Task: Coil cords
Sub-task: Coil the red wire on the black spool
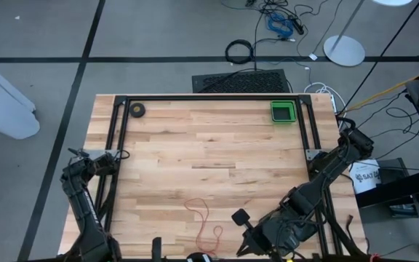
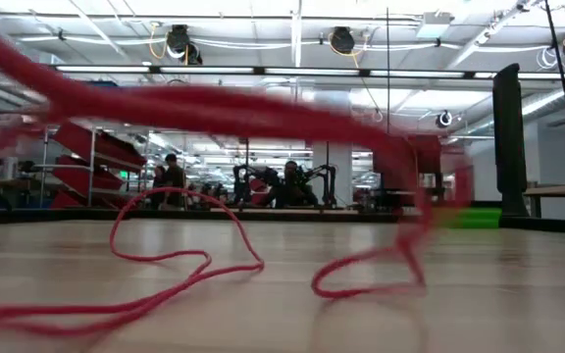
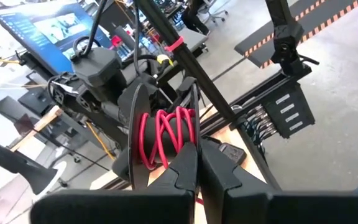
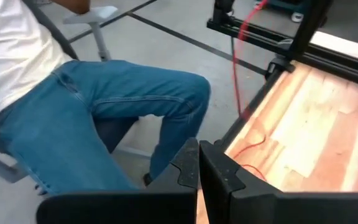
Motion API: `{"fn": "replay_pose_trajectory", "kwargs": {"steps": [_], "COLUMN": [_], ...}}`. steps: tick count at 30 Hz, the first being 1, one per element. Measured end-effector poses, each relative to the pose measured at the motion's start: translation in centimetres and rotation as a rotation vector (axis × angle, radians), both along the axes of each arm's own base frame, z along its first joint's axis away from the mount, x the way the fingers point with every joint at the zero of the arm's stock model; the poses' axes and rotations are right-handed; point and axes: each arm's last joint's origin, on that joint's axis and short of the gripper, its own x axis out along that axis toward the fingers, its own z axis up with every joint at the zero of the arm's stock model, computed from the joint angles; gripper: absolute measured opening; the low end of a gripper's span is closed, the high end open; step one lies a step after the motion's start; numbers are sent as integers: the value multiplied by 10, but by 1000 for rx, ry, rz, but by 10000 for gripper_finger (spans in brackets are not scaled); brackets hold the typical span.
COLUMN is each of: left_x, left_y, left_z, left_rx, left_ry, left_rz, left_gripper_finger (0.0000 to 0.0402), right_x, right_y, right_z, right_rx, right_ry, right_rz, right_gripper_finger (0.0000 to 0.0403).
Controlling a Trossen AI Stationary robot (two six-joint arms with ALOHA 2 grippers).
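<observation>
The red cord lies loose on the tabletop near its front edge, a little left of the middle, in open loops rather than a coil. From table height the same cord snakes across the wood, with a blurred strand of it arching close in front of the lens.

The left gripper is clenched, its two dark fingers pressed together with the rim of a spool between them. In its wrist view the dark spool wound with red wire is held at the fingertips, off the tabletop's edge. That arm is folded at the tabletop's left edge toward the front.

The right gripper is clenched on nothing, its fingers meeting. It sits near the front edge, right of the loose cord. Its wrist view shows a thin red strand hanging by the black frame rail at the tabletop's edge, and a person in blue jeans seated beside the tabletop.

A green tray stands at the back right corner, and a small dark tape roll at the back left.
</observation>
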Motion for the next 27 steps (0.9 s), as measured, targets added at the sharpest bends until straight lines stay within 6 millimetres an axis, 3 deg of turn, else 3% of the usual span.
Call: {"fn": "replay_pose_trajectory", "kwargs": {"steps": [8,20,27], "left_x": [0,-5,-5], "left_y": [2,8,9], "left_z": [0,6,6], "left_rx": [-18,-78,-86], "left_ry": [-11,-66,-73], "left_rz": [56,209,244], "left_gripper_finger": [8,8,8], "right_x": [10,58,84], "right_y": [-5,-1,-7], "right_z": [-3,-83,-109], "right_rx": [-76,-48,-19], "right_ry": [-88,-27,-57], "right_rz": [-156,-185,-193], "right_gripper_finger": [2,88,132]}}
